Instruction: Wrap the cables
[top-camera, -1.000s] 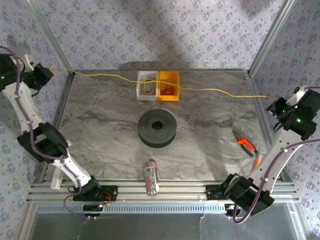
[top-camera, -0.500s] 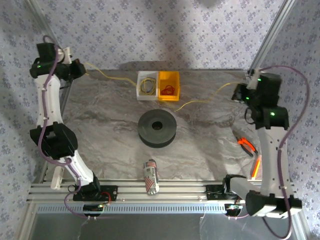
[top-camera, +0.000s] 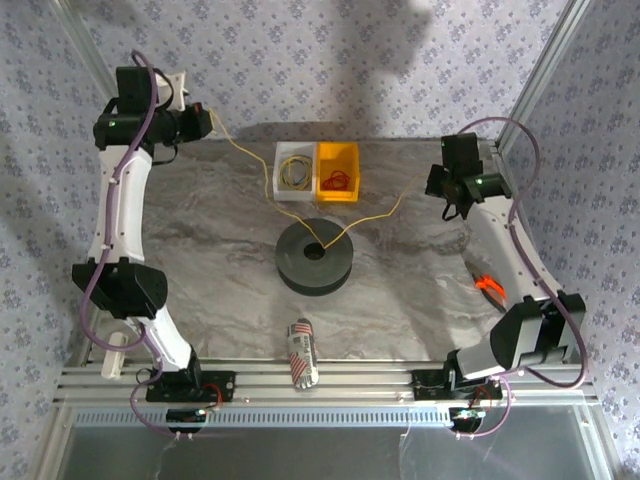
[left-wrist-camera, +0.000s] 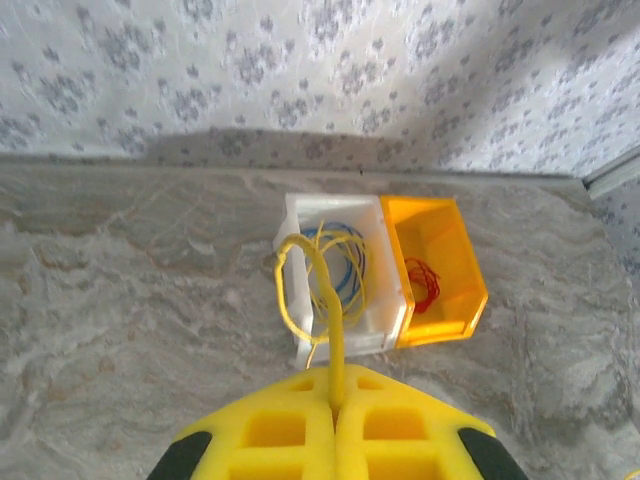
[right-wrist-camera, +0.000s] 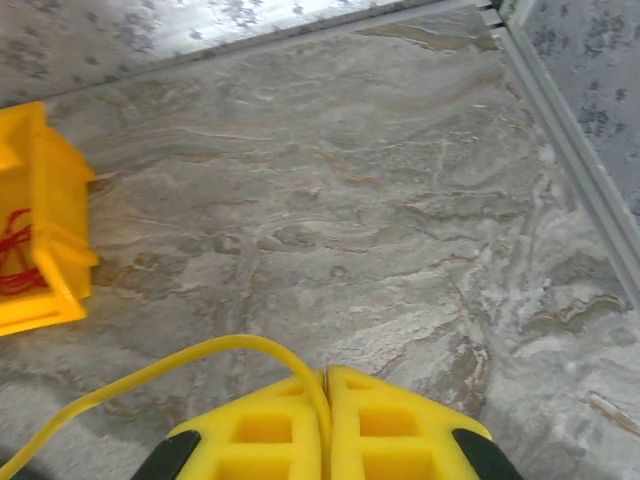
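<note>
Left gripper (left-wrist-camera: 335, 400) at ten o'clock, right gripper (right-wrist-camera: 325, 378) at two, both pinch the yellow cable (right-wrist-camera: 200, 350); the slack hangs above the spool (top-camera: 300, 272).

1. From above, soft even light falls on the marbled bench (top-camera: 200, 250); nothing is blown out and the picture is fairly sharp.
2. A broad, soft-edged shadow crosses the wallpaper (top-camera: 400, 50) at top centre, with a darker band along the bench's back edge.
3. The black spool (top-camera: 315, 258) throws only a faint, diffuse shadow, and its dark surface shows little detail.
4. Left wrist view: the left fingers (left-wrist-camera: 270, 430) sit close to the lens and look slightly soft. The white bin (left-wrist-camera: 350, 335) is very bright, and a grey shadow lies at the wall's foot.
5. Right wrist view: the right fingers (right-wrist-camera: 390, 425) are vividly lit. The yellow cable (right-wrist-camera: 150, 375) blurs toward the lower left corner, while the bench is crisp.
</note>
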